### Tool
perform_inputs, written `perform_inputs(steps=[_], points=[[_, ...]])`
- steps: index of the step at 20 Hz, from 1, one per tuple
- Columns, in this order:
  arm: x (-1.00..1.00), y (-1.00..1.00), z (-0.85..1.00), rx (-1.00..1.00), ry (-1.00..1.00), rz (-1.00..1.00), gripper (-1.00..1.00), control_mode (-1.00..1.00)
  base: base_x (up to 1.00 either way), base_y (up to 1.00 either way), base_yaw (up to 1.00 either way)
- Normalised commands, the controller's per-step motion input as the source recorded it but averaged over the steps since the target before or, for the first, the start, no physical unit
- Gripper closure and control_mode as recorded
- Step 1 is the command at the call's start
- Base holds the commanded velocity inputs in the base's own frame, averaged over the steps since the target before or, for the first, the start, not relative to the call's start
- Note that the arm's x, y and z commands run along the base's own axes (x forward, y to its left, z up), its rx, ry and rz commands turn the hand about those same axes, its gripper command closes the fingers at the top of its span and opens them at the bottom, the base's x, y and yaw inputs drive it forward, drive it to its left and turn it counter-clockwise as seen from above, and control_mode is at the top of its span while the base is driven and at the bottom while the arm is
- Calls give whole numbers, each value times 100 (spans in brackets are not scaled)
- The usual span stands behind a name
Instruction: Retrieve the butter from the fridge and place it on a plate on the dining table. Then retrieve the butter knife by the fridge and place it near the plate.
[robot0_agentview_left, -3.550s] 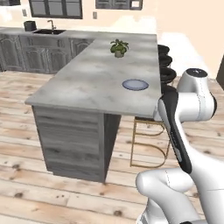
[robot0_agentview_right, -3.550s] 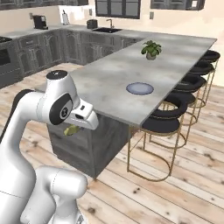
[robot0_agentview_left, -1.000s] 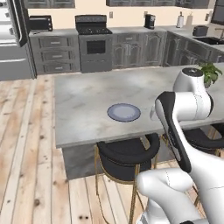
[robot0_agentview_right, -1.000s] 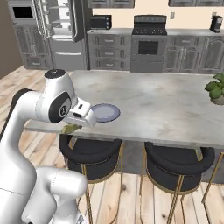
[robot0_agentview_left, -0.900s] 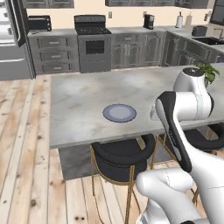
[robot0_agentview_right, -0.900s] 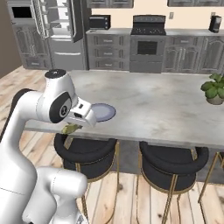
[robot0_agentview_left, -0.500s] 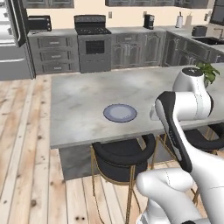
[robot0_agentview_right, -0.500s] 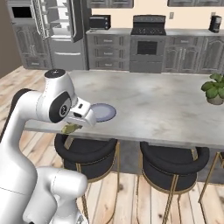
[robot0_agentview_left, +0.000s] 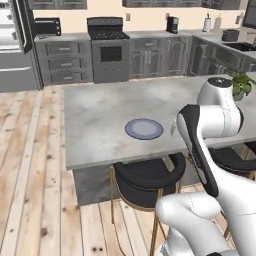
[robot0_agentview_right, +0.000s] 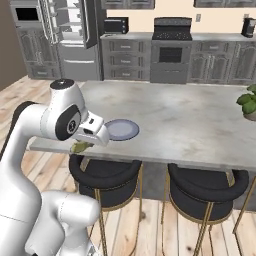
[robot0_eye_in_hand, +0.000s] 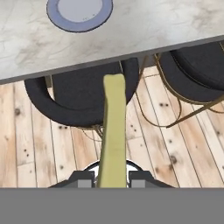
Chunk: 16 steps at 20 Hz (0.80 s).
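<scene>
Holding a pale yellow-green stick of butter (robot0_eye_in_hand: 113, 131), the gripper (robot0_eye_in_hand: 112, 178) has its two fingers (robot0_eye_in_hand: 84, 179) closed nearly together on the stick's near end. Seen from the hand, the butter runs straight out from between the fingers, and its far tip lies just short of the table edge. Beyond that tip, on the light grey marbled dining table (robot0_eye_in_hand: 153, 24), sits the round blue-grey plate (robot0_eye_in_hand: 79, 12), a little to the left of the line of the fingers and bare on top. Below the fingers and the butter are a black stool (robot0_eye_in_hand: 78, 100) tucked under the table edge and a wooden plank floor (robot0_eye_in_hand: 26, 144).

From the right base view, the butter (robot0_agentview_right: 80, 147) shows as a small yellow-green patch under the arm's white wrist, just outside the table's near edge (robot0_agentview_right: 150, 159), with the plate (robot0_agentview_right: 121, 129) just beyond it on the stone top. From the left base view, the plate (robot0_agentview_left: 144, 128) lies near the table's front edge. A silver-grey fridge (robot0_agentview_right: 70, 35) stands well behind the table with one door open, beside dark cabinets and a stove (robot0_agentview_right: 171, 47).
</scene>
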Motion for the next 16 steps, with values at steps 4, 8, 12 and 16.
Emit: perform_inputs(steps=[4,8,12,16], points=[[0,0,0,0,0,0,100,100,40,17,0],[0,0,0,0,0,0,100,100,56,18,0],[0,0,0,0,0,0,100,100,58,8,0],[0,0,0,0,0,0,100,100,25,0,0]])
